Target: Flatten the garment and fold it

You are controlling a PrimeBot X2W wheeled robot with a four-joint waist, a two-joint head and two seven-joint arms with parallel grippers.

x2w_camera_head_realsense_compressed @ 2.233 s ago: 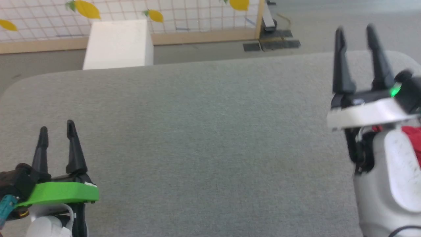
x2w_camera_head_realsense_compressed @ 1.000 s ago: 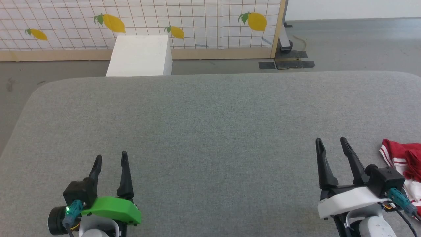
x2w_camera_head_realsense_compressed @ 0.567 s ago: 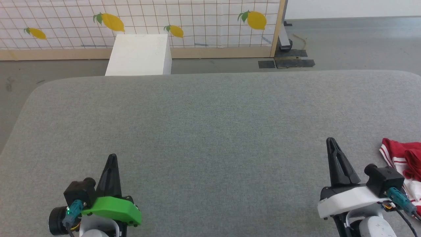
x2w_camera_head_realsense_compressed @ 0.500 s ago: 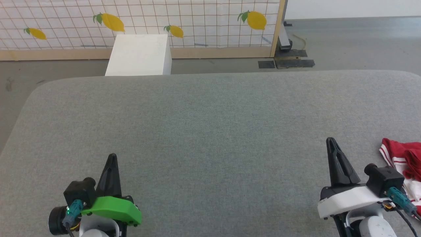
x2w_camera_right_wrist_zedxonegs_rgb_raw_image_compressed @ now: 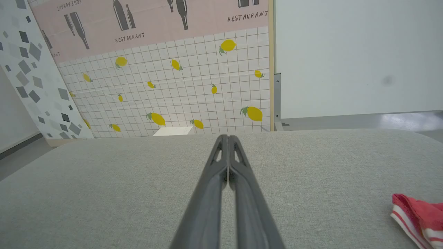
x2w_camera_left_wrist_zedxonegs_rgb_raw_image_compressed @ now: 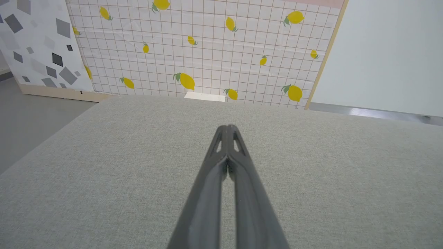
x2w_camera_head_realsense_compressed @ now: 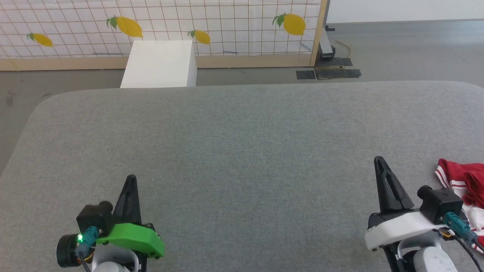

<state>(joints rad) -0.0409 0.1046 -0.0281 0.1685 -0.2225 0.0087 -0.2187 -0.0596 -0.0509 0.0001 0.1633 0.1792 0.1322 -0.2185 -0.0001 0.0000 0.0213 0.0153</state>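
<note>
At the near side of the grey fabric table (x2w_camera_head_realsense_compressed: 242,128), the left gripper (x2w_camera_head_realsense_compressed: 131,180) and the right gripper (x2w_camera_head_realsense_compressed: 379,162) each have the fingers pressed together and hold nothing. A crumpled red garment (x2w_camera_head_realsense_compressed: 463,176) with striped trim lies just beside the right gripper. Beyond the table stands a white box (x2w_camera_head_realsense_compressed: 159,62).

My left gripper (x2w_camera_head_realsense_compressed: 131,177) has a green collar (x2w_camera_head_realsense_compressed: 132,237), my right gripper (x2w_camera_head_realsense_compressed: 378,159) a white collar (x2w_camera_head_realsense_compressed: 401,227); black fingers (x2w_camera_head_realsense_compressed: 127,202), teal plugs (x2w_camera_head_realsense_compressed: 86,237).

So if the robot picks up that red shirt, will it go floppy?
Probably floppy: the red garment lies bunched in soft folds, so it would likely droop when lifted. It looks thin, so probably light. Pushed on the grey cloth-covered table, it may wrinkle rather than slide.
</note>
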